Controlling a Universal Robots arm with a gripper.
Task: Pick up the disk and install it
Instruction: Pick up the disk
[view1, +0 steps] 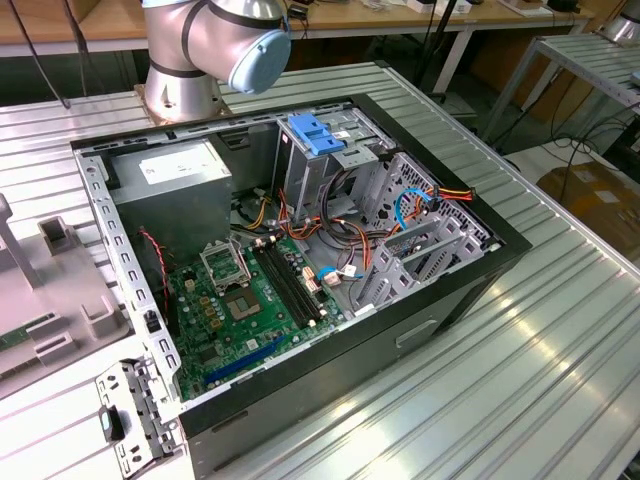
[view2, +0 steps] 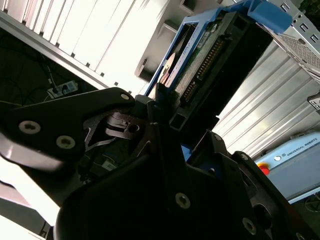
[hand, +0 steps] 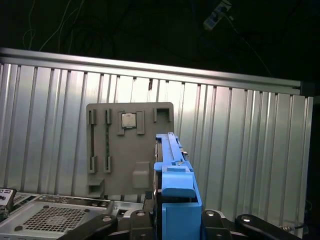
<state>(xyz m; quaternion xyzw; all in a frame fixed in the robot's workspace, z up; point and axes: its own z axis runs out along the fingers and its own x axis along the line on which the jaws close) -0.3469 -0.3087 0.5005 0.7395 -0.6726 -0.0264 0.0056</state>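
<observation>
The disk (hand: 175, 187), a grey drive in a bright blue carrier, is held edge-on between the black fingers (hand: 222, 220) of my gripper (hand: 174, 220), which is shut on it. In the second wrist view the disk (view2: 202, 60) rises out of the gripper (view2: 165, 107), its connector edge and green circuit board showing. The disk hangs above the ribbed metal table (hand: 240, 150), over a grey fixture plate (hand: 112, 160). The open computer case (view1: 420, 330) lies on its side in the exterior view, with a metal drive cage (view1: 330, 175) at its far end.
A fixed blue bracket (view1: 315, 133) sits atop the drive cage. Motherboard (view1: 245, 300), power supply (view1: 170, 185) and loose cables (view1: 415, 205) fill the case. The arm's base (view1: 195, 50) stands behind it. The grey fixture (view1: 50, 290) lies at the exterior view's left. A small chip (hand: 129, 120) rests in the fixture plate.
</observation>
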